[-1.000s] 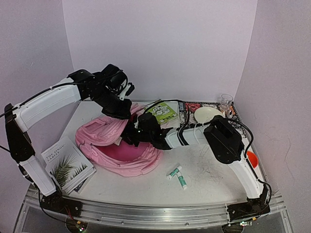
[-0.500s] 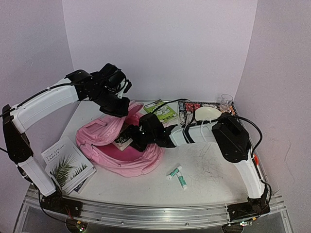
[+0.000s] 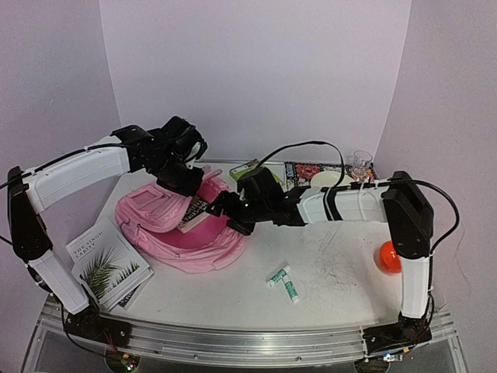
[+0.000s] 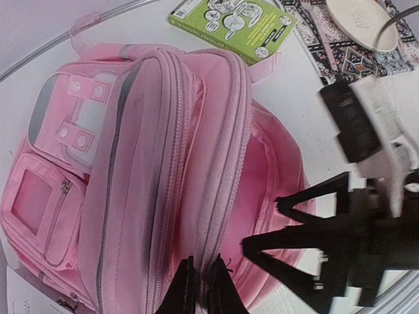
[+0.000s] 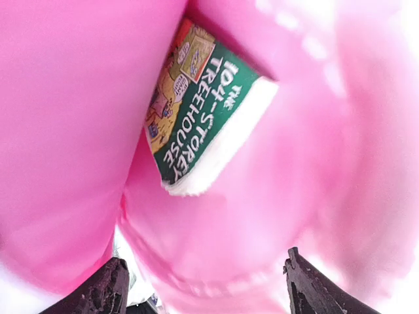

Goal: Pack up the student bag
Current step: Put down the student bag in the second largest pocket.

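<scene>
Student bag (image 3: 167, 233): lies on the left half of the table (image 3: 334, 264), front pockets uppermost, with the main compartment open toward the right arm.

Left gripper (image 4: 200, 291): jaws together, pinching the pink fabric beside the zip on the upper flap. It holds the flap raised above the lower half of the bag.

Right gripper (image 5: 206, 288): jaws wide apart with nothing between them. It is positioned at the mouth of the compartment and points into it.

Inside the compartment: a green paperback (image 5: 203, 111) with "Treehouse" on the cover. It rests tilted against the pink lining, apart from both fingers (image 5: 105, 291).

Around the bag:
- A green booklet (image 3: 250, 169) lies just past the far edge.
- A patterned mat (image 3: 307, 169) lies further right and carries a cream plate (image 3: 330, 179). A clear glass (image 3: 360, 162) stands at its far right corner.
- An orange bowl (image 3: 388, 256) sits near the right edge of the table, beside the right arm's upright link.
- Two small tubes (image 3: 283, 284) lie together on the bare surface, near the bag's right side.
- A white book with a palm-leaf cover (image 3: 105, 260) lies at the near left corner. Whether it touches the bag cannot be determined
</scene>
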`<control>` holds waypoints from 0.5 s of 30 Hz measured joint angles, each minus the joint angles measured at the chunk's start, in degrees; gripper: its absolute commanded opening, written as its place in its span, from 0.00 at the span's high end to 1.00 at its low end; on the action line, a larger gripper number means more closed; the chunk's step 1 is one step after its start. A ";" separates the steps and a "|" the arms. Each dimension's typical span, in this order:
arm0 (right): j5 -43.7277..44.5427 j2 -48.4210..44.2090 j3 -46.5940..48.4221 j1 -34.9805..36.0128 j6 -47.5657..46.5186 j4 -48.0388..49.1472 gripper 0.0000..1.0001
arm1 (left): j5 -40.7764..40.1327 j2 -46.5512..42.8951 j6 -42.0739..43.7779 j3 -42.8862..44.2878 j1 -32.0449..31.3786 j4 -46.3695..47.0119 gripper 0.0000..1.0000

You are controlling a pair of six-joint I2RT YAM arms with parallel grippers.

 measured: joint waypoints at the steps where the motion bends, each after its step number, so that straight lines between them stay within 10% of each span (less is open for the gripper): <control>1: 0.09 -1.62 -1.47 -0.48 -0.55 0.46 0.18 | -0.23 -0.02 0.42 -0.86 0.15 0.34 1.00; 15: 2.76 -7.44 -10.24 -14.62 -4.75 5.04 0.21 | 2.23 -1.77 4.66 -8.89 0.75 3.07 0.87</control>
